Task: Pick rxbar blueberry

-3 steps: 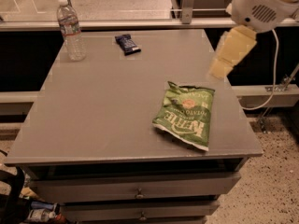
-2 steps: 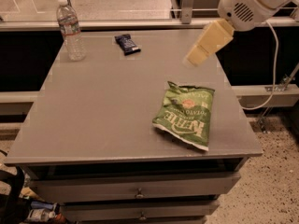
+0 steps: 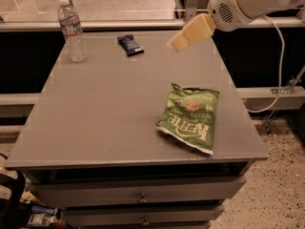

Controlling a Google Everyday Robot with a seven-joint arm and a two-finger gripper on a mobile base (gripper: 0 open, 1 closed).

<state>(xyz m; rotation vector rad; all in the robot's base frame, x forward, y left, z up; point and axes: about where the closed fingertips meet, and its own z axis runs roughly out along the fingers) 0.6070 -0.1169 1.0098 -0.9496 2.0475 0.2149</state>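
Observation:
The rxbar blueberry (image 3: pixel 130 45) is a small dark navy bar lying flat at the far middle of the grey table (image 3: pixel 105 113). My gripper (image 3: pixel 177 44) hangs from the white arm entering at the top right. Its cream-coloured fingers point down-left above the table's far right part. It is to the right of the bar and apart from it, holding nothing that I can see.
A clear plastic water bottle (image 3: pixel 72 31) stands upright at the far left corner. A large green Kettle chip bag (image 3: pixel 189 117) lies at the near right. The table has drawers below its front edge. A white cable (image 3: pixel 279 75) hangs at the right.
My gripper has moved left and toward the far side of the table, closer to the bar. The bar, the bottle and the chip bag have not moved.

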